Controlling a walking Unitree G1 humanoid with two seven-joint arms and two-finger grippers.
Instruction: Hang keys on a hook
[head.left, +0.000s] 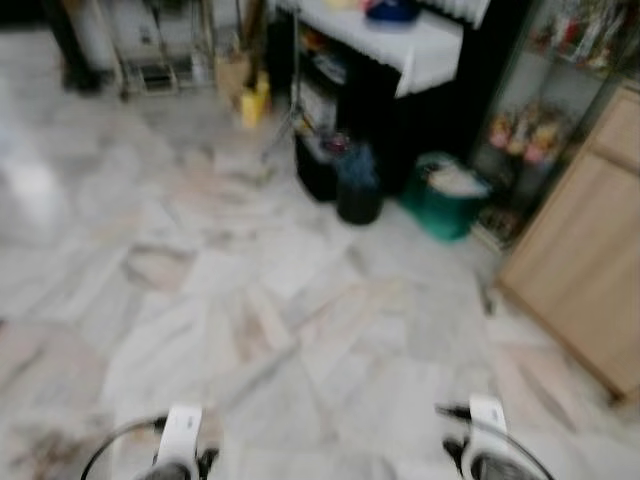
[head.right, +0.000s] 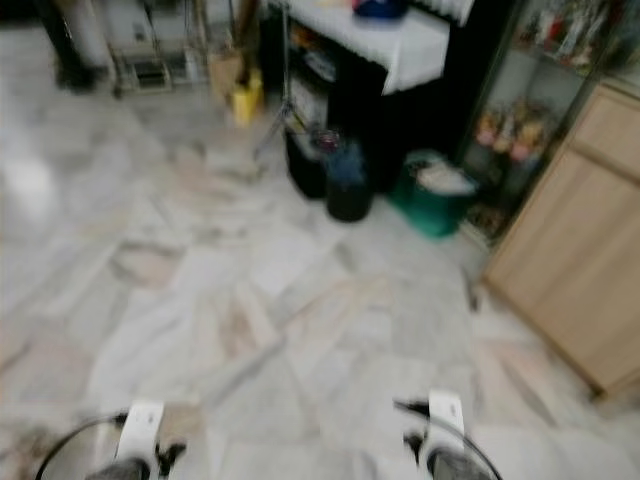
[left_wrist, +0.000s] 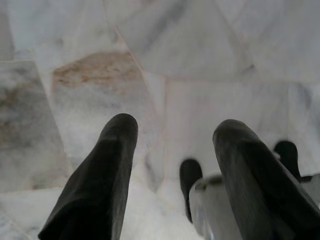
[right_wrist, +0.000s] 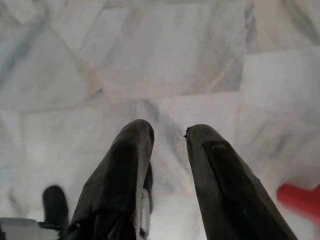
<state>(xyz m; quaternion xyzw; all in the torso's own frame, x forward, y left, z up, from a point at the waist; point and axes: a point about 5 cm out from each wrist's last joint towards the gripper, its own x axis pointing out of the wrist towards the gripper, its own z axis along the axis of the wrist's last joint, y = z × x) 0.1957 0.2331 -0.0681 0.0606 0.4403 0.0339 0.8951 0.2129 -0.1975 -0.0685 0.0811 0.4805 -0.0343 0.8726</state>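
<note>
Both head views are blurred. My left arm (head.left: 180, 440) and right arm (head.left: 487, 425) hang low at the bottom edge over a marble floor (head.left: 250, 290). In the left wrist view my left gripper (left_wrist: 175, 127) is open, its black fingers wide apart with floor tiles and part of a pale thing with a black foot seen between them. In the right wrist view my right gripper (right_wrist: 169, 131) has its fingers close together. Nothing is pinched between them. No hook can be made out.
Ahead to the right stands a black shelf with a white cloth (head.left: 425, 50). A black bucket (head.left: 358, 198) and a green tub (head.left: 447, 205) sit at its foot. A wooden cabinet (head.left: 590, 250) lines the right side. A yellow container (head.left: 254, 104) stands further back. Something red (right_wrist: 300, 200) lies on the floor.
</note>
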